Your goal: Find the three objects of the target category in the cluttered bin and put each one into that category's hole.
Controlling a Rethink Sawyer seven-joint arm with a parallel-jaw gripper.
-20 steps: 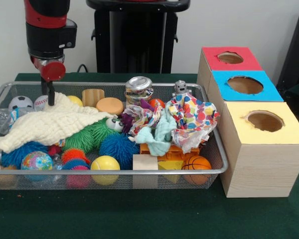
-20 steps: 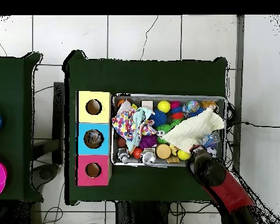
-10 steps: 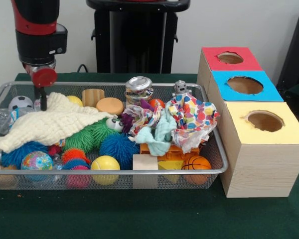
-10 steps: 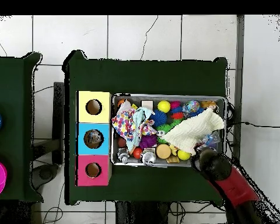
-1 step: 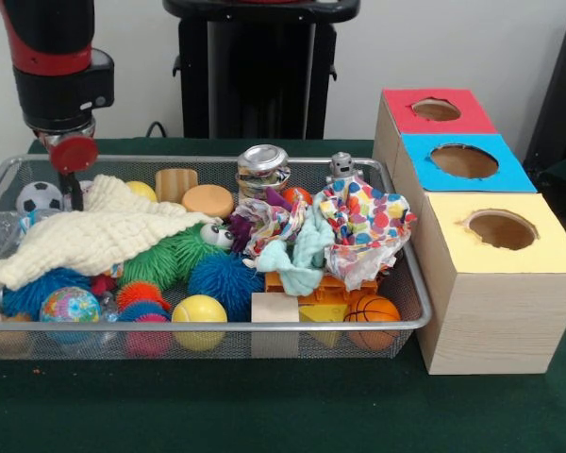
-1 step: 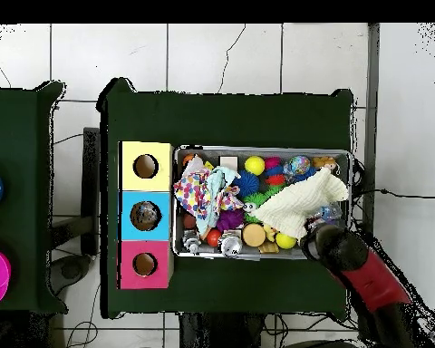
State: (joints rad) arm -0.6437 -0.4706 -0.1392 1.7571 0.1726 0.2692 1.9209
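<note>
The end effector (image 5: pixel 73 193), state unclear, hangs over 1 mesh bin (image 5: pixel 410 274) beside 3 holed boxes (image 5: pixel 495 283).

- Robotics lab, test setup.
- Table (image 6: pixel 230 118) draped in dark green cloth, on a white tiled floor (image 6: pixel 212 54) with loose cables.
- Black pedestal (image 5: pixel 259 71) against a plain pale wall.
- Sorting boxes (image 5: pixel 467 222) with colour-coded holes beside a wire bin (image 5: pixel 396 326) of toys.

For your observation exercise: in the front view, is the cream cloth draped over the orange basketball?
No: the cream cloth lies at the bin's opposite end, and the orange basketball sits uncovered.
</note>
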